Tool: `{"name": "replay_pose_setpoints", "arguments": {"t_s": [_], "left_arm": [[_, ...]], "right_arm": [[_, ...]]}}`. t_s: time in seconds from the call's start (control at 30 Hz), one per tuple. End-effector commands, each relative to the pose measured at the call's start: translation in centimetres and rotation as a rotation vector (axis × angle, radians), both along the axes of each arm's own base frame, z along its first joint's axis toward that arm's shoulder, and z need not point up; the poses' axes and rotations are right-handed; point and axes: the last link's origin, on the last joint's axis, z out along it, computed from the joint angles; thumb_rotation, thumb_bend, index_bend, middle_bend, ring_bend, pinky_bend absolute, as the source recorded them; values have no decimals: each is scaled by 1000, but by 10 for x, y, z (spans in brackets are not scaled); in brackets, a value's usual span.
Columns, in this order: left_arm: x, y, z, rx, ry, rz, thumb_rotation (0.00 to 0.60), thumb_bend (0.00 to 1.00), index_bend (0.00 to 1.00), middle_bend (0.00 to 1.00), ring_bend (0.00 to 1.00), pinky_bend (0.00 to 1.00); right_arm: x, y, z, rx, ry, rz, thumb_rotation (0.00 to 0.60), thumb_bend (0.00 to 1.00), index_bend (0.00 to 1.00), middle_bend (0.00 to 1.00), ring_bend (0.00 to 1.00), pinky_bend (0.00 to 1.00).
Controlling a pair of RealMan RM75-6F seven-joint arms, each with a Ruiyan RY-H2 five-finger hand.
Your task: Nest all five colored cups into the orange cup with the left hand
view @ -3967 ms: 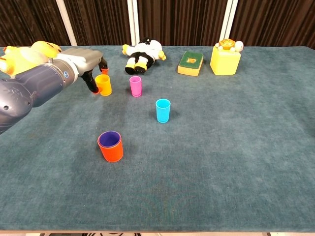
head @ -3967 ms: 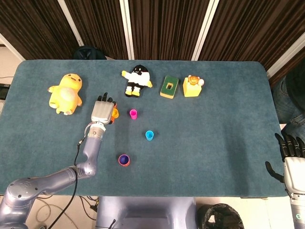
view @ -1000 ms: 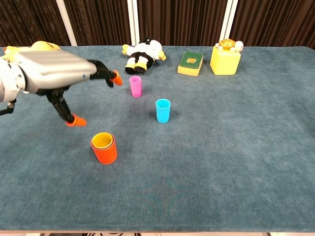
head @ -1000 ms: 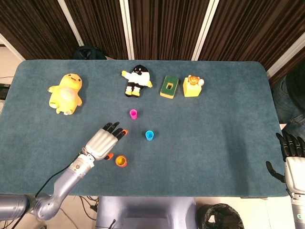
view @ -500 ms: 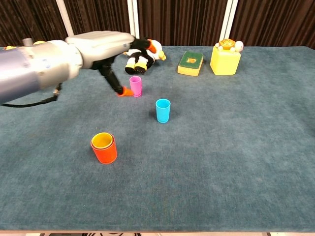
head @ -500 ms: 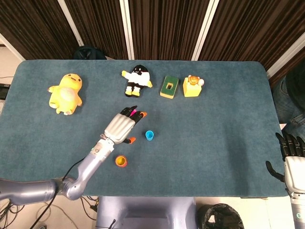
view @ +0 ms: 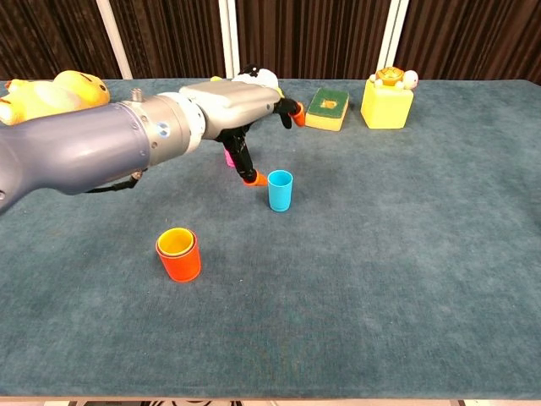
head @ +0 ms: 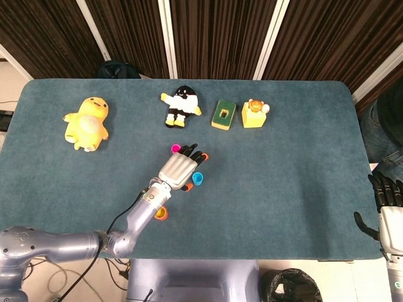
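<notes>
Hovering with its fingers spread and nothing held, the left hand hangs above the table, its orange-tipped thumb just beside the blue cup, which stands at about 4 o'clock from the palm, while the pink cup peeks out at the fingertips. The orange cup, a yellow cup nested inside it, sits well apart at 7 o'clock. The right hand rests at the table's far 3 o'clock edge, fingers apart and empty.
</notes>
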Motion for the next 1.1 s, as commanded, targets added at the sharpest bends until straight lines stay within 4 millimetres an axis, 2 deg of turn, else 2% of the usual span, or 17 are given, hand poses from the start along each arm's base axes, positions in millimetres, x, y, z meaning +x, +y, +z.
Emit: {"name": "replay_pose_setpoints", "arguments": {"t_s": [0.03,0.57,1.1], "left_arm": [[1,-1,-6,-5,19,-3,600,176,290,208,0,130],[-2,-1,-26,-9,62,10,600,243,389,231,0,133],[-3,0,-32,9,78,0,600,295,499,262,0,133]], "right_arm": [[0,0,1,-2,-1,-1,600,373,72,46,72,36],[-1,0,2,-4,-6,-4,600,374,72,46,72,36],[-2,0,2,-5,-6,-3,600,373,72,46,72,36]]}}
